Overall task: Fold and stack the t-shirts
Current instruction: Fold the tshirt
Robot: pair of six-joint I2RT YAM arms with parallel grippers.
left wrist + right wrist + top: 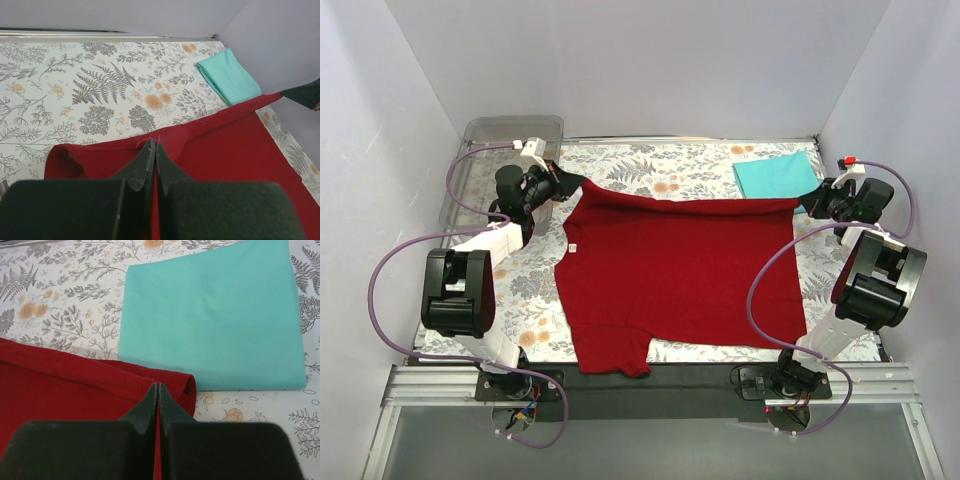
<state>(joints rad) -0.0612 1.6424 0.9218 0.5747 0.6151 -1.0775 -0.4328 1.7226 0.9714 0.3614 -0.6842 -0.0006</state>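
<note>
Arms: left arm point(460, 290) and right arm point(875, 285) rise from the near edge, with a purple cable point(378, 290) looping beside each.

Red shirt point(680, 280): spread flat over the middle of the floral mat point(670, 172). It lies sideways, collar toward the left. One sleeve hangs past the mat's near edge onto the dark strip point(690, 378). The far edge forms a turned-over ridge running between the two hands.

Left hand point(152, 146): clenched on the red shirt's far left corner, raised well above the mat, fingers pressed together with cloth pinched between them.

Right hand point(158, 388): clenched on the red shirt's far right corner, raised less high, with cloth pinched between its fingers.

Teal shirt point(212, 315): folded into a neat rectangle, flat on the mat at the far right, just beyond the right hand. Its near edge lies just beside the red corner; whether the two cloths touch cannot be told.

Tray point(510, 135): clear plastic, in the far left corner beyond the left hand.
</note>
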